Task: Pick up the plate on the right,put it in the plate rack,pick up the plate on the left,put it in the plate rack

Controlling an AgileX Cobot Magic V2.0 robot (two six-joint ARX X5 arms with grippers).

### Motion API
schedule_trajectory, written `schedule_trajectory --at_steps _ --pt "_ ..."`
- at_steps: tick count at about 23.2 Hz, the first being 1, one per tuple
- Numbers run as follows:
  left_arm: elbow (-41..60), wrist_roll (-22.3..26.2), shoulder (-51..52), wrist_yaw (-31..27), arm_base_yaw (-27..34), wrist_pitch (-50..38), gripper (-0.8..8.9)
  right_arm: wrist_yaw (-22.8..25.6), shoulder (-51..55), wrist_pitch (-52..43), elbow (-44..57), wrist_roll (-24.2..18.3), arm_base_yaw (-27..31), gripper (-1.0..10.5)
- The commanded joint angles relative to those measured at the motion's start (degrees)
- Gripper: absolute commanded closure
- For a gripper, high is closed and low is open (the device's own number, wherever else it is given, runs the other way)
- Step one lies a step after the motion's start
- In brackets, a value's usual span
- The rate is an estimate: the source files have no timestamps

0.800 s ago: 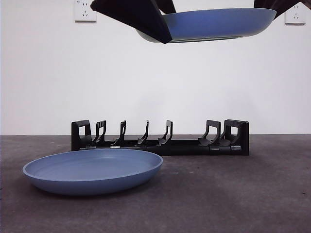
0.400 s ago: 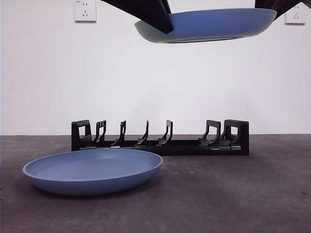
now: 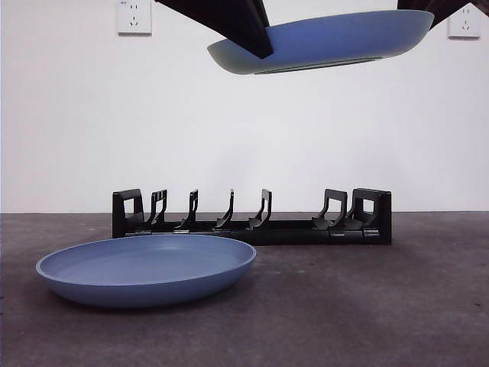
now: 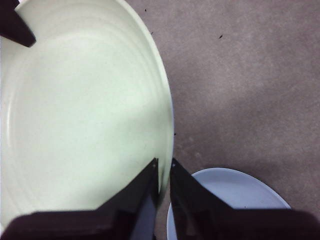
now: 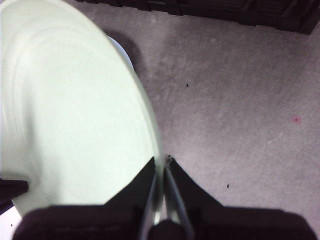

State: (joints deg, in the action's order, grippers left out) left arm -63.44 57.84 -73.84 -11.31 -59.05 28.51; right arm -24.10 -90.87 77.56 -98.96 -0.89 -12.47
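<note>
Two grippers, left [image 4: 164,172] + right [image 5: 161,172], each clamped on raised plate [image 3: 328,42] rim, opposite edges. We hold it flat, high above plate rack [image 3: 252,218]; needs tipping upright. 2nd plate [image 3: 145,269] near-left on table.

I see both plates as smooth blue plastic with a soft satin sheen — the raised plate [image 3: 336,42] and the resting plate [image 3: 145,269] alike. The plate rack [image 3: 252,220] looks like glossy black moulded plastic. The tabletop [image 3: 367,306] is dark grey, matt, faintly mottled — rough-grained.
</note>
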Motion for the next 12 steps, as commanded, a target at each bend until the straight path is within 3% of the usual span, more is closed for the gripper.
schedule_trajectory --at_steps 1,4,9,12 --pt "-0.1 -3.7 -0.1 -0.7 0.2 -0.2 8.22 -0.6 0.2 0.2 -0.2 0.2 0.0 9.5" --pt "-0.1 -4.2 -0.1 -0.7 0.2 0.7 8.22 -0.6 0.2 -0.3 -0.2 0.2 0.0 9.3" --pt "-0.1 -6.0 -0.1 -0.7 0.2 0.7 8.22 -0.6 0.3 -2.2 -0.2 0.9 0.0 6.4" --pt "-0.1 -7.3 -0.1 -0.3 0.2 0.7 8.22 -0.6 0.4 -3.3 -0.2 0.9 0.0 6.2"
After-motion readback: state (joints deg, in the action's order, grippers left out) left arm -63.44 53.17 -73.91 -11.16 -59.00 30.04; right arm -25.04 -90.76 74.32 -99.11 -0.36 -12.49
